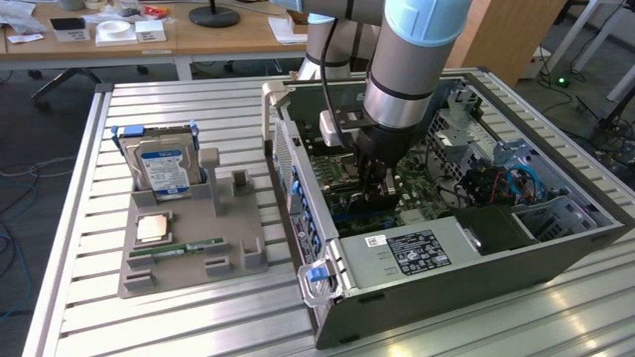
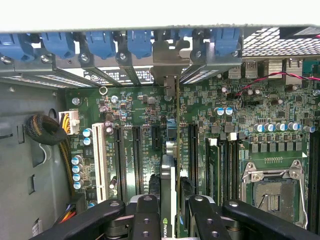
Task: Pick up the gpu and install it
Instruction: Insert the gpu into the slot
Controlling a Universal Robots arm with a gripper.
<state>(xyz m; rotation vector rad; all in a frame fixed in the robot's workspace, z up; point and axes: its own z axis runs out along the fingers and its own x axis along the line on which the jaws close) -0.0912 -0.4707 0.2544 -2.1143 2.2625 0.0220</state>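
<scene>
Already inside case (image 1: 555, 245): gripper (image 2: 170, 210) clamped on gpu (image 2: 168, 185), fingers (image 2: 146, 215) pinching card's top edge from both sides. Card stood upright, edge-on, at centre bottom of wrist frame, over motherboard (image 2: 250, 135) slots, bracket end toward blue latches (image 2: 140, 42) at top. In exterior view, gripper (image 1: 377, 190) sat mid-frame, low in case. Handling guess: card light, stiff, thin; board and edge connector fragile, so hold by top edge, keep square to slot, avoid twisting. Drive (image 1: 163, 171) stood on holder (image 1: 189, 223), left of frame.
</scene>
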